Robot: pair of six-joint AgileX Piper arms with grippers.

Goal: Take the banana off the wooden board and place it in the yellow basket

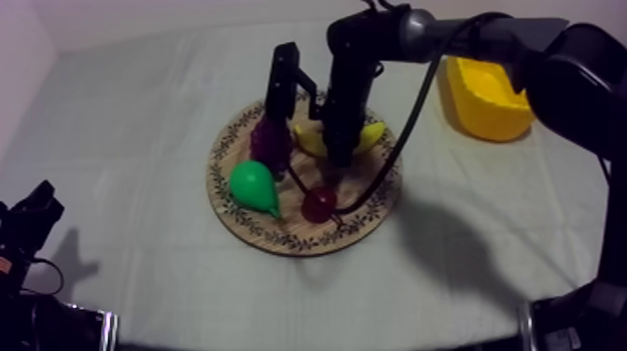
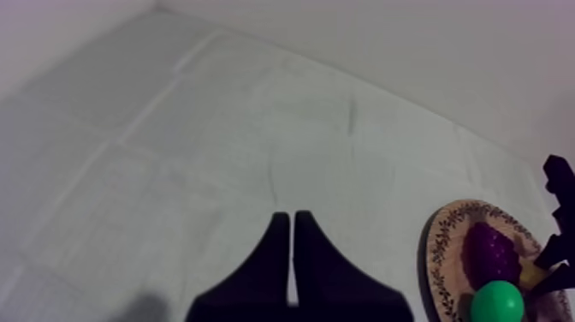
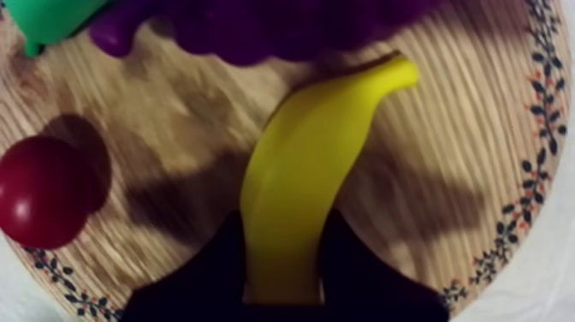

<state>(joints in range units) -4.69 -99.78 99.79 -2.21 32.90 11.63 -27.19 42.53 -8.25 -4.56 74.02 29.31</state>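
Fingers of the right gripper [image 3: 287, 224] clasp the banana [image 3: 317, 154] near its middle; lifted, it may pivot and slip; left gripper [image 2: 291, 219] fingers closed

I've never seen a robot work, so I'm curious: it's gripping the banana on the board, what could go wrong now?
1. The right tool grips the banana near its middle, but it may tilt or slip when lifted.
2. The grapes lie close by one end of the banana and could get nudged.
3. The yellow basket stands off the wooden board, so a loose grip might drop the banana on the cloth.
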